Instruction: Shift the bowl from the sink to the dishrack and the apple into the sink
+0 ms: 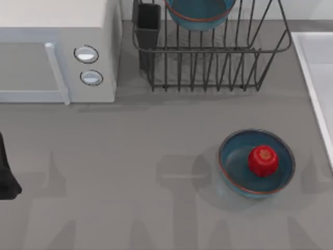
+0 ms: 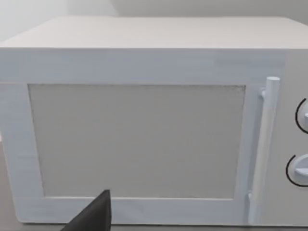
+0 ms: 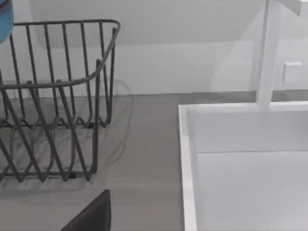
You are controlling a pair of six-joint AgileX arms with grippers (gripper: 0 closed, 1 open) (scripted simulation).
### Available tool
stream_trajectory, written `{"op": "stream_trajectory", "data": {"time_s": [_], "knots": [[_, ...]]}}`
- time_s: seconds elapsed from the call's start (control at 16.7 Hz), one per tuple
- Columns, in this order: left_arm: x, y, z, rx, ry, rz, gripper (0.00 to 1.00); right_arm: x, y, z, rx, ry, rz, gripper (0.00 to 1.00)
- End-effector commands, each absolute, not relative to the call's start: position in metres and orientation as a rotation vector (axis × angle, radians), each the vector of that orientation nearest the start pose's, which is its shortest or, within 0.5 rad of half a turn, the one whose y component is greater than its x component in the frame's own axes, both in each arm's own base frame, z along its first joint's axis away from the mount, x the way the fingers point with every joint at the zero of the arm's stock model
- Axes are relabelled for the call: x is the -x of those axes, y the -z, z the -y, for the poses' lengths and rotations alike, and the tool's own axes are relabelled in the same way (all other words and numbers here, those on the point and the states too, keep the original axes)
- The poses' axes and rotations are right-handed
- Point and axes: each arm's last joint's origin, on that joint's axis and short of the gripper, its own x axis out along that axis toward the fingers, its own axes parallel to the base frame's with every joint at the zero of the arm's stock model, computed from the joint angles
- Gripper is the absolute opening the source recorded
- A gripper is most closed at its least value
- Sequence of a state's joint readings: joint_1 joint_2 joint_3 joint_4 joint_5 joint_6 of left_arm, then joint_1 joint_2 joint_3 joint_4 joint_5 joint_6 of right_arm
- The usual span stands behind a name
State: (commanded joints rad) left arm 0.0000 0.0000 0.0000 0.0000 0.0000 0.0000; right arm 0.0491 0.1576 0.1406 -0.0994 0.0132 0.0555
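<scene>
I am seeing a white microwave sitting in the upper left of the top view, on the grey table. Its two round knobs are lying one above the other at its right end, beside a pale bar handle. A twin blue bowl with a rust-red rim is resting on the table at lower right. A white upright post is standing against the wall in the right wrist view.

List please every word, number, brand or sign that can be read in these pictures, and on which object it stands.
None can be read.
Microwave: its two knobs carry no legible marks.
Dishrack, both blue bowls, apple, sink: no text.
</scene>
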Motion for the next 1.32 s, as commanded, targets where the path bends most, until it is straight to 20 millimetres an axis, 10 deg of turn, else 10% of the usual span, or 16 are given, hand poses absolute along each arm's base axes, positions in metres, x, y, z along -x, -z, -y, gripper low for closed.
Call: {"op": "stream_trajectory", "data": {"time_s": [0.6, 1.32], "knots": [[-0.106, -0.160, 0.001, 0.000, 0.000, 0.000, 1.00, -0.197, -0.253, -0.067, -0.161, -0.167, -0.913, 1.00], [-0.106, -0.160, 0.001, 0.000, 0.000, 0.000, 1.00, -0.305, -0.201, -0.181, -0.012, 0.004, -1.565, 1.00]]}}
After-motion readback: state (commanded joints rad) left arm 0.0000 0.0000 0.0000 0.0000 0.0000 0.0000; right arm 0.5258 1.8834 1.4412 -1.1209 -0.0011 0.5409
